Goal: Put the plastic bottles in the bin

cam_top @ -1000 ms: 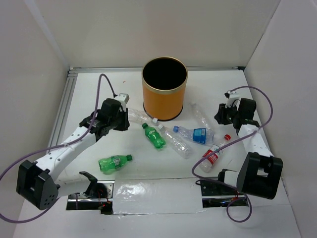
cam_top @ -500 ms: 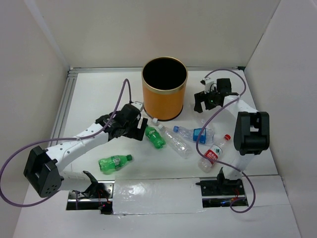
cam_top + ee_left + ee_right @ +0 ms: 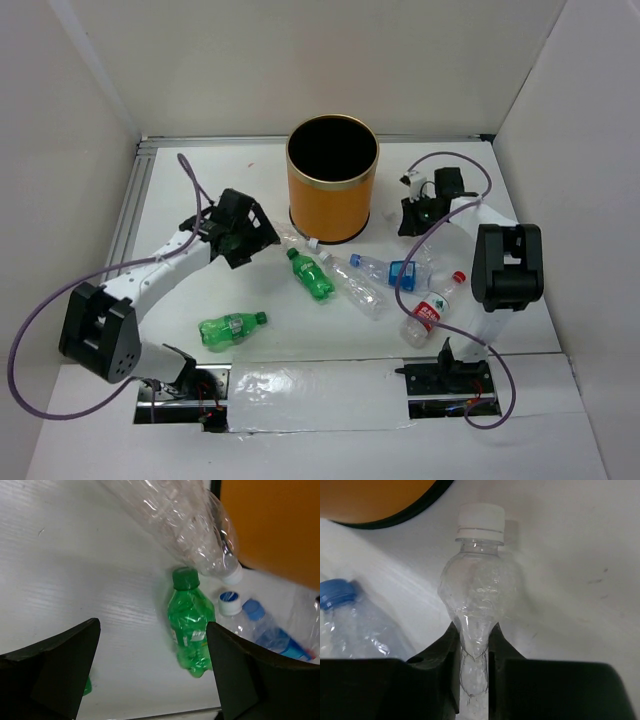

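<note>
- Right end effector [image 3: 472, 630] pinches the crumpled body of a clear white-capped bottle [image 3: 477, 580] just beside the foot of the orange bin [image 3: 332, 205] — jaws squeezed tight on the plastic, cap pointing away from the wrist.
- Whether that bottle is lifted off the table [image 3: 200, 180] cannot be told from the wrist view; in the overhead view the arm sits low to the right of the bin, not above its gold rim.
- Left end effector [image 3: 150, 627] hangs wide open and holds nothing, on the bin's left side.
- A second clear bottle [image 3: 175, 515] lies ahead of it with its white cap near the bin's base, and a green bottle [image 3: 189, 625] lies just beyond.
- Loose on the table between the arms are another green bottle [image 3: 232, 328], a crushed clear bottle [image 3: 358, 287], a blue-labelled bottle [image 3: 392, 270] and a red-capped bottle [image 3: 430, 312].
- Seven plastic bottles can be counted outside the bin, and its black inside shows nothing that can be made out.
- Judged from this, the job is at its opening stage — one bottle gripped, none dropped in.
- What is left, by that reading, is carrying the gripped bottle over the rim and releasing it, then collecting the other six, with the left arm best placed for the clear one by the bin.
</note>
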